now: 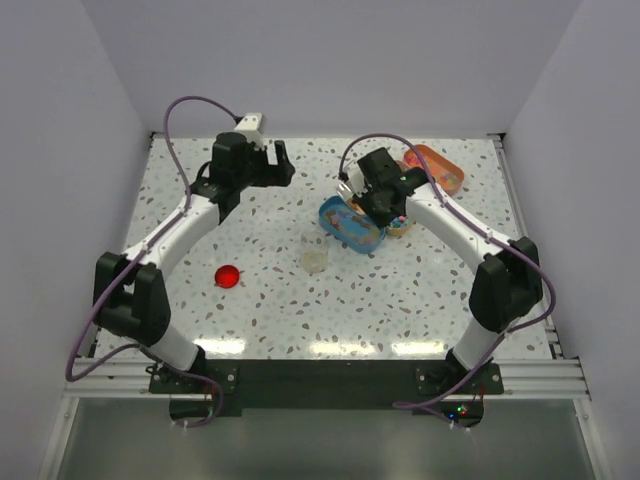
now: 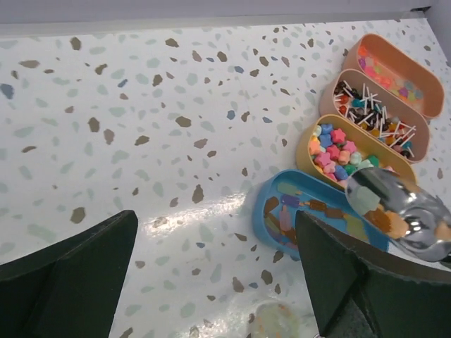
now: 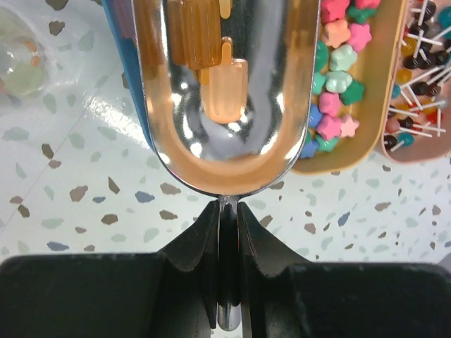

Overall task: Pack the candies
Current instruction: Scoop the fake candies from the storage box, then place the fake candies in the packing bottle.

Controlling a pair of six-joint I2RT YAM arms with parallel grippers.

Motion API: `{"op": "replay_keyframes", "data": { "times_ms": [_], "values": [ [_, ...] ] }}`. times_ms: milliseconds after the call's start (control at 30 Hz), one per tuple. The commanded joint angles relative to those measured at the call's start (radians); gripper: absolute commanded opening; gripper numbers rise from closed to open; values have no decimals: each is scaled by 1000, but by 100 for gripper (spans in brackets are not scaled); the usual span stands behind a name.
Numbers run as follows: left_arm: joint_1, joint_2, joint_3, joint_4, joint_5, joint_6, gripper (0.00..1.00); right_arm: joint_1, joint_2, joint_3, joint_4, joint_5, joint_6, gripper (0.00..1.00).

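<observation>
With my right jaws clamped on the scoop's (image 3: 211, 151) handle and left jaws apart, empty over the counter (image 2: 141, 105), I judge the candies (image 3: 225, 88), in scoop and blue tray (image 2: 262, 211), light, hard, slippery: scoop them, don't pinch.

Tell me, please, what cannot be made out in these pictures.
- Cup contents: too small in top view; cut off by the edges in both wrist views.
- Blue tin: right wrist, mostly hidden by scoop.
- Scoop's handle: hidden inside right gripper.
</observation>
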Motion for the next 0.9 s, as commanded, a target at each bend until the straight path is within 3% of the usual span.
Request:
{"op": "replay_keyframes", "data": {
  "times_ms": [0,200,400,867],
  "values": [
    [7,-137,-58,-73,-166,91,100,34,-91,27,-112,48,42,0],
    [7,-277,-140,-167,-303,165,100,146,-134,70,-281,143,53,0],
    [7,-398,-229,-131,-439,228,100,226,-128,159,-420,202,33,0],
    [7,-441,-261,-85,-588,288,100,393,38,326,-591,346,14,0]
  ]
}}
